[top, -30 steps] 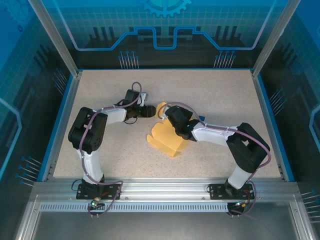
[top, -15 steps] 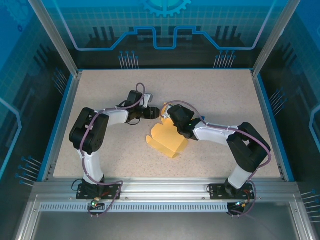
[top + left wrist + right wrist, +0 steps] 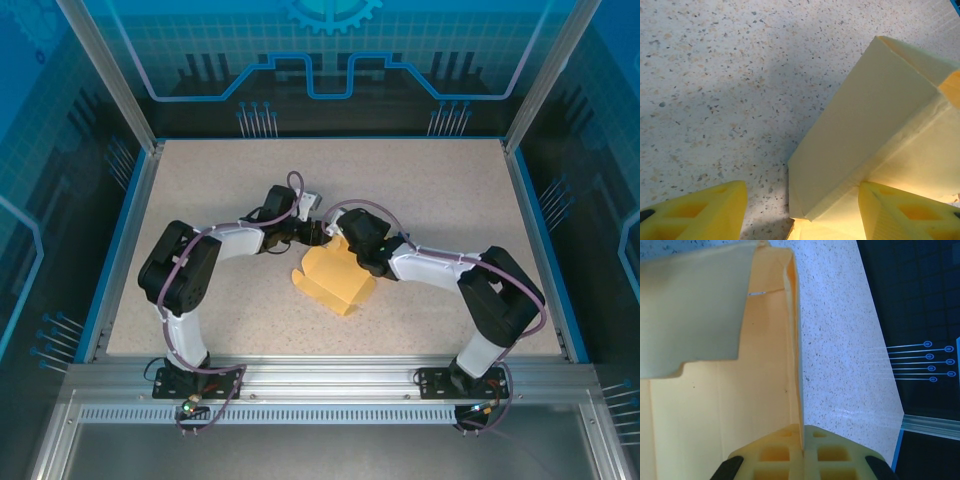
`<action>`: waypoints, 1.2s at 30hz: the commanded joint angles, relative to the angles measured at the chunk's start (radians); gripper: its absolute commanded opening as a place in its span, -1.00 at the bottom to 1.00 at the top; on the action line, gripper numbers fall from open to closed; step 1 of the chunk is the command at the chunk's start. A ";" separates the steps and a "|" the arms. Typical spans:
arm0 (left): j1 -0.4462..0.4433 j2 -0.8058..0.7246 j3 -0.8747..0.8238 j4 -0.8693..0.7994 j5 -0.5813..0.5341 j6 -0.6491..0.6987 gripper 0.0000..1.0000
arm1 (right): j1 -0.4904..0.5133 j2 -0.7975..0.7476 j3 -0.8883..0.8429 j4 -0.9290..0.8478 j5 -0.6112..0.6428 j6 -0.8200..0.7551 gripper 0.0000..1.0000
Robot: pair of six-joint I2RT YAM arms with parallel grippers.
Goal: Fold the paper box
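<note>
My right pincer [image 3: 802,442] pinches a wall of the paper box [image 3: 335,280]; my left pincer [image 3: 801,195] stands half-open astride its corner

We can't see the paper box [image 3: 335,282]'s upper end mid-frame, the right arm [image 3: 372,245] covers it; wrist views crop it.

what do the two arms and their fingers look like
Both arms, left arm and right arm, have white links with bulky black joints on black base plates. A lilac cable loops along each. The fingers are yellow blocky plastic with moulded pockets.
</note>
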 commanded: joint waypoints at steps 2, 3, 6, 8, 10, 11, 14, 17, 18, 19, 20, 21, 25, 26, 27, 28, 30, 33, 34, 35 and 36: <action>-0.011 -0.034 -0.023 0.053 0.050 0.025 0.24 | -0.012 -0.034 -0.019 0.010 -0.020 0.027 -0.96; -0.011 -0.038 -0.031 0.066 0.058 0.022 0.24 | -0.015 -0.037 -0.021 0.010 -0.023 0.028 -0.96; -0.013 -0.048 -0.054 0.105 0.083 0.022 0.25 | -0.017 -0.044 -0.024 0.009 -0.033 0.035 -0.96; -0.012 -0.046 -0.059 0.116 0.097 0.025 0.25 | -0.018 -0.045 -0.025 0.011 -0.035 0.038 -0.96; -0.013 -0.042 -0.062 0.124 0.108 0.028 0.25 | -0.020 -0.047 -0.028 0.011 -0.038 0.040 -0.96; -0.013 -0.039 -0.062 0.128 0.114 0.030 0.25 | -0.020 -0.047 -0.027 0.011 -0.039 0.043 -0.96; -0.012 -0.032 -0.057 0.136 0.119 0.035 0.25 | -0.021 -0.047 -0.030 0.013 -0.042 0.046 -0.96; -0.012 -0.020 -0.045 0.136 0.121 0.042 0.26 | -0.019 -0.050 -0.033 0.011 -0.050 0.055 -0.96; -0.012 -0.017 -0.042 0.137 0.122 0.042 0.26 | -0.021 -0.054 -0.035 0.010 -0.056 0.058 -0.96; -0.013 -0.011 -0.036 0.138 0.120 0.042 0.26 | -0.020 -0.056 -0.036 0.010 -0.059 0.061 -0.96; -0.013 -0.005 -0.032 0.138 0.119 0.044 0.26 | -0.020 -0.058 -0.038 0.007 -0.063 0.062 -0.96; -0.013 0.001 -0.027 0.137 0.116 0.044 0.27 | -0.020 -0.061 -0.038 0.005 -0.068 0.064 -0.96; -0.012 0.019 -0.012 0.141 0.111 0.043 0.27 | -0.019 -0.071 -0.041 0.000 -0.080 0.070 -0.96; -0.013 0.021 -0.011 0.144 0.108 0.042 0.27 | -0.020 -0.073 -0.042 -0.001 -0.081 0.071 -0.96; -0.014 0.022 -0.010 0.147 0.106 0.043 0.28 | -0.021 -0.077 -0.042 -0.001 -0.082 0.073 -0.96; -0.015 0.023 -0.010 0.149 0.104 0.042 0.28 | -0.018 -0.080 -0.044 -0.001 -0.082 0.074 -0.95; -0.016 0.023 -0.015 0.156 0.100 0.044 0.29 | -0.017 -0.085 -0.045 -0.001 -0.078 0.075 -0.95; -0.019 0.022 -0.026 0.174 0.096 0.045 0.31 | -0.006 -0.086 -0.045 -0.003 -0.069 0.069 -0.95; -0.020 0.023 -0.030 0.182 0.097 0.045 0.31 | -0.003 -0.084 -0.044 -0.007 -0.067 0.069 -0.95; -0.021 0.024 -0.034 0.187 0.096 0.044 0.31 | 0.003 -0.084 -0.041 -0.009 -0.063 0.067 -0.96; -0.022 0.021 -0.038 0.192 0.094 0.045 0.31 | 0.008 -0.082 -0.038 -0.011 -0.057 0.066 -0.96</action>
